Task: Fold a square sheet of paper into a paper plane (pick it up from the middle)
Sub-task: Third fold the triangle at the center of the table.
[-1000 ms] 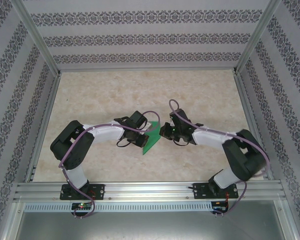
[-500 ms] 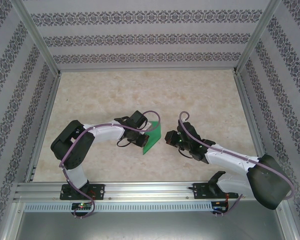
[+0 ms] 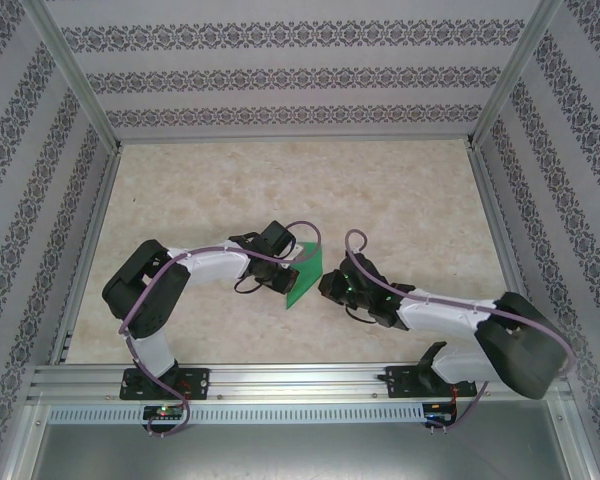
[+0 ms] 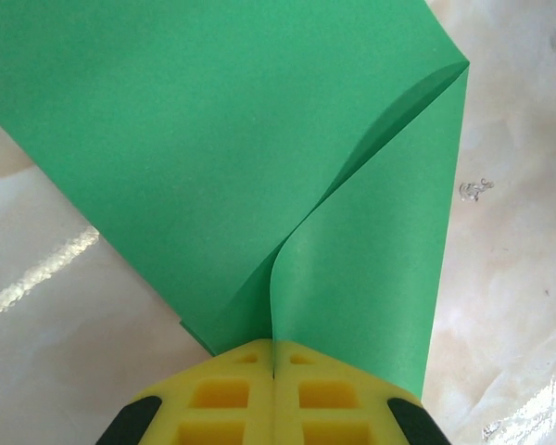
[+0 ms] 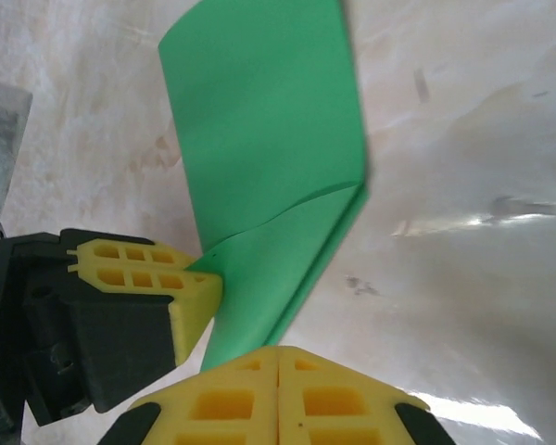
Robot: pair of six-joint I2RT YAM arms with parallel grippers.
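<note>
The left hand (image 3: 290, 272) is clenched on the sheet of paper (image 3: 305, 268), pinching it near the middle of the surface (image 3: 280, 180), a little toward the near edge. In the left wrist view its yellow fingertips (image 4: 232, 394) meet with the green sheet (image 4: 213, 139) caught between them. From the pinch the paper fans out in two layers: a broad panel on the left and a narrower flap on the right. The flap bows up in a soft curve rather than lying creased flat.

The right hand (image 3: 328, 287) sits just beside the sheet, on its right. Its pads (image 5: 227, 408) are pressed together with nothing visible between them, so it looks closed and empty. From the right wrist view the paper (image 5: 269, 139) slants away from the left hand (image 5: 199, 287). Its far end may rest on the surface or hang just above it; I cannot tell which.

The fold looks begun but not set, and the plane is far from formed.

The main risk is that single pinch. If the right hand pushes on the loose flap to flatten it, the thin paper could pivot around the left fingertips. It could also slide out of them, and then the layers would crease out of line. A hard or skewed push could crumple the bowed flap instead of sharpening the fold. The two hands are also close together, so a careless approach could knock one against the other and jolt the sheet loose.
</note>
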